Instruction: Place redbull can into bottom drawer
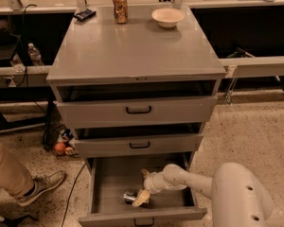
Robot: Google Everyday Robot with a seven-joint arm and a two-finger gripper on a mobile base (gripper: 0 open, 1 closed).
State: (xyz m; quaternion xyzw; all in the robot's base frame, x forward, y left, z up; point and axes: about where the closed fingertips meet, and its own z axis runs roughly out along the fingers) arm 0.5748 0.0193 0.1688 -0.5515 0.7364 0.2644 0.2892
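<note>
The redbull can (129, 196) lies on its side in the open bottom drawer (111, 178), near the front wall. Its long axis appears to run roughly 9 to 3 o'clock, with a shiny round end toward 9. My gripper (142, 196) is inside the drawer with the can at its 9 o'clock, touching or just beside it; I am not clamped on it; the gripper is open. No brand or writing is legible on the can.

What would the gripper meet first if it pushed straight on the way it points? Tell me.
The redbull can, lying right at the tip of the gripper inside the bottom drawer. Beyond it, probably the drawer's floor, though depth is unclear.
</note>
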